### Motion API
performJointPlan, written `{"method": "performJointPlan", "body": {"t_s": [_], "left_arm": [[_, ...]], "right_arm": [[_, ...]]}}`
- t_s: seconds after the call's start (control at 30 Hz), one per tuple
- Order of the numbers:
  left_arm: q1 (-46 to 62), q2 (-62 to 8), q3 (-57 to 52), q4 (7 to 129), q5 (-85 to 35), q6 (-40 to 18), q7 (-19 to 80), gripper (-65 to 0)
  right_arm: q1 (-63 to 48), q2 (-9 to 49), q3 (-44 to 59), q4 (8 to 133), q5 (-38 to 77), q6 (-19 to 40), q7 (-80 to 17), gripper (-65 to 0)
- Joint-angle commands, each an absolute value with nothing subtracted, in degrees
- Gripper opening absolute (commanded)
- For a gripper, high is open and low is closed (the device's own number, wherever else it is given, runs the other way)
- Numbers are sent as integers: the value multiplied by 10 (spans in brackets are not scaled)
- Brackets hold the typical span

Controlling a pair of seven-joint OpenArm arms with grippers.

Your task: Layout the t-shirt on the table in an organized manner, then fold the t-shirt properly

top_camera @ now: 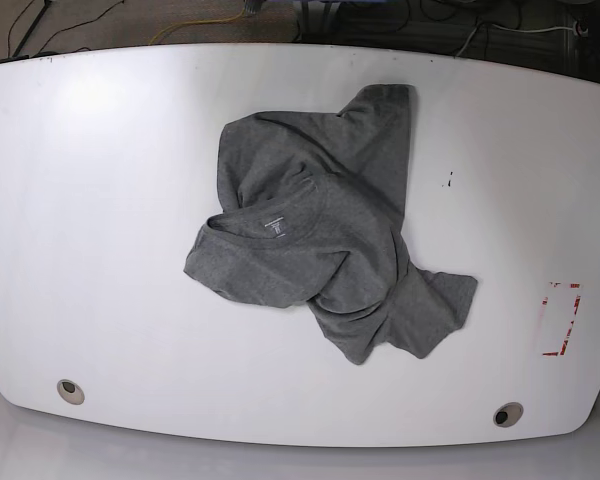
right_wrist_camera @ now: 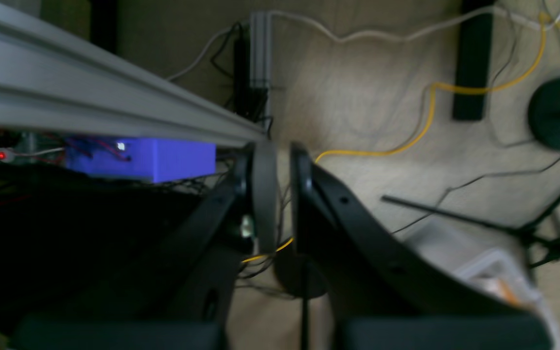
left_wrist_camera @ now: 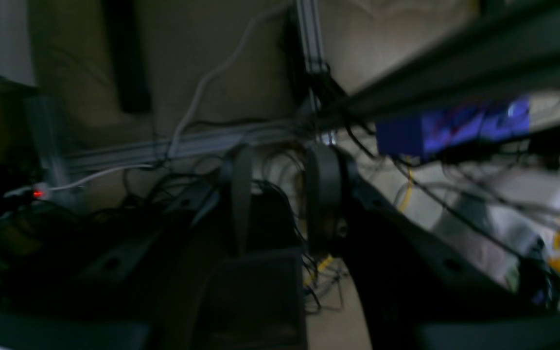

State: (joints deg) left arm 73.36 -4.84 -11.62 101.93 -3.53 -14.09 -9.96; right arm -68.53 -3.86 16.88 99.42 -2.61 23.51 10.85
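Left pincer (left_wrist_camera: 282,194) parted, gripping nothing; right pincer (right_wrist_camera: 282,194) nearly closed, narrow slit between pads, empty. Both aimed at floor and cables, off the worktop. Dark heather-grey short-sleeved cotton t-shirt (top_camera: 325,230) crumpled mid-frame on glossy white curved worktop (top_camera: 100,200), collar print facing up, red tape marks (top_camera: 561,320) at right.

Beige floor (right_wrist_camera: 367,97) w/ cables, alu rail (right_wrist_camera: 90,92).

Left gripper (left_wrist_camera: 282,194) apparently empty, jaws apart, above blurred cables (left_wrist_camera: 280,170)
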Motion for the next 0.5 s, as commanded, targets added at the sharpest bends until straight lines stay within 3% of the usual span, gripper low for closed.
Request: {"method": "performJointPlan", "body": {"t_s": [0.0,0.47], "left_arm": [[762,-51,-138,1058,-53,-152,-111,-478],[778,-48,-240,1142,-149,-216,-113,-478]], "right_arm": [[-712,-38,171,1036,-7,237,123,-607],[-727,-33,175,1157,67,237,124,-607]]}}
